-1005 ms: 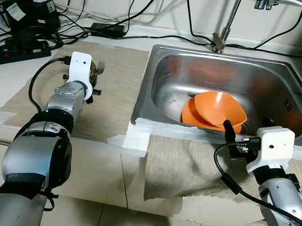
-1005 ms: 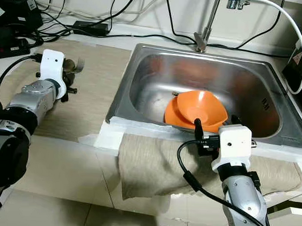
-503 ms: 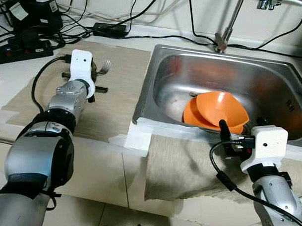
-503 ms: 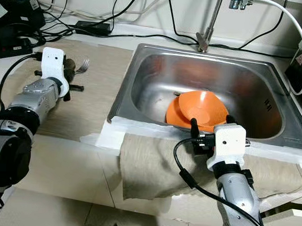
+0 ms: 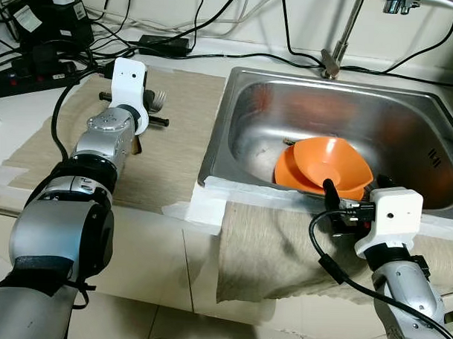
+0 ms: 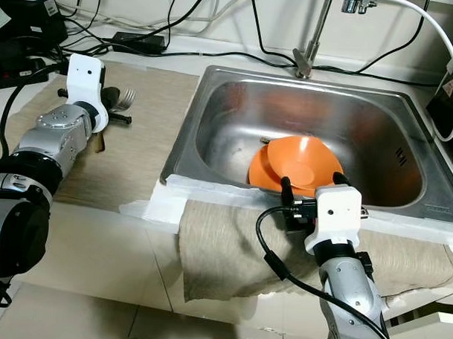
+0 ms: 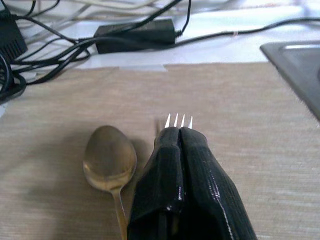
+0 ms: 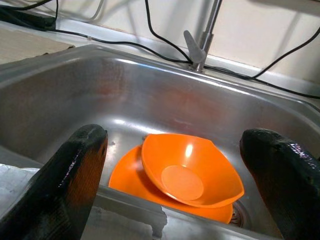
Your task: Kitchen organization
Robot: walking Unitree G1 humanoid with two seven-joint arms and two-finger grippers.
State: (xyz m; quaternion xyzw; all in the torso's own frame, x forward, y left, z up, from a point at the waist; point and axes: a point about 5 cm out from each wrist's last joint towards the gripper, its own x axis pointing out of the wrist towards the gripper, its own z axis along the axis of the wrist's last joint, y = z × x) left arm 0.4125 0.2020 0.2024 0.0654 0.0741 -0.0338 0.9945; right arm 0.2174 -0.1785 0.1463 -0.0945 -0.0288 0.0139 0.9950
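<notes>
Steel sink set in a cabled counter. My left gripper is clamped on 1 fork — thin, stiff, slippery. Right gripper, spread wide, faces a light orange bowl on an orange plate at the sink's front edge — best pinched at the rim.

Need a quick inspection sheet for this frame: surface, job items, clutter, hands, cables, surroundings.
Surface: beige mat on a white counter, left of a steel sink.
Job's things: orange bowl sits on an orange plate in the sink; spoon lies on the mat; fork tines poke out of the left hand.
Clutter: cloth draped over the counter edge.
Hands: left hand shut on the fork above the mat; right hand open at the sink's front rim, facing the bowl.
Cables: black leads, power strip, adapter along the back.
Surroundings: faucet, tiled floor.
</notes>
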